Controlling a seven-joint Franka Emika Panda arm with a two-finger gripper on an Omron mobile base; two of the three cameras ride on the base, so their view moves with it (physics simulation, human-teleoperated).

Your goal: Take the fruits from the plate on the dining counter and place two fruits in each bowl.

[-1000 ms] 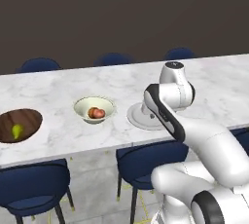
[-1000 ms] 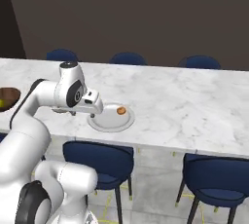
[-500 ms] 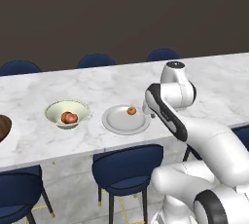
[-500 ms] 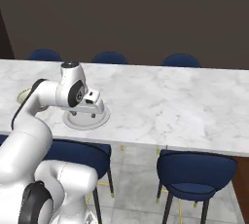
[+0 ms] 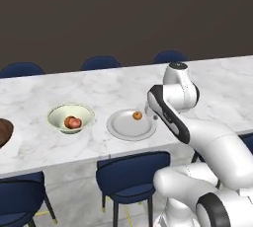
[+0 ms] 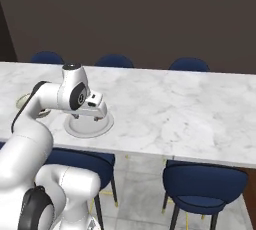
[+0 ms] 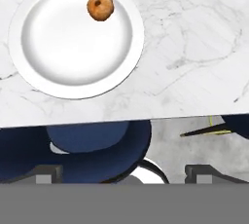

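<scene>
A small orange-brown fruit [image 5: 137,115] lies alone near the far rim of the light-grey plate [image 5: 129,129] on the dining counter [image 5: 99,90]. My gripper [image 6: 89,117] hangs over the plate's near right side, open, with nothing between its fingers. In the hand view the plate [image 7: 68,43] and the fruit [image 7: 100,7] lie ahead of the gripper [image 7: 124,172], whose tips stand wide apart over the counter's front edge. The cream bowl [image 5: 59,114] left of the plate holds a red-pink fruit [image 5: 73,122]. Just a rim of the dark brown bowl [image 5: 4,132] shows at the left edge.
Dark blue chairs line both sides of the counter; one [image 5: 131,171] is tucked under the front edge below the plate, another [image 6: 202,184] stands further right. Bare marble [image 6: 175,109] stretches to the right of the plate.
The whole picture slid left as the base drove right, then nearly settled. The brown bowl has slipped to the frame edge. The arm's pose over the plate is unchanged.
</scene>
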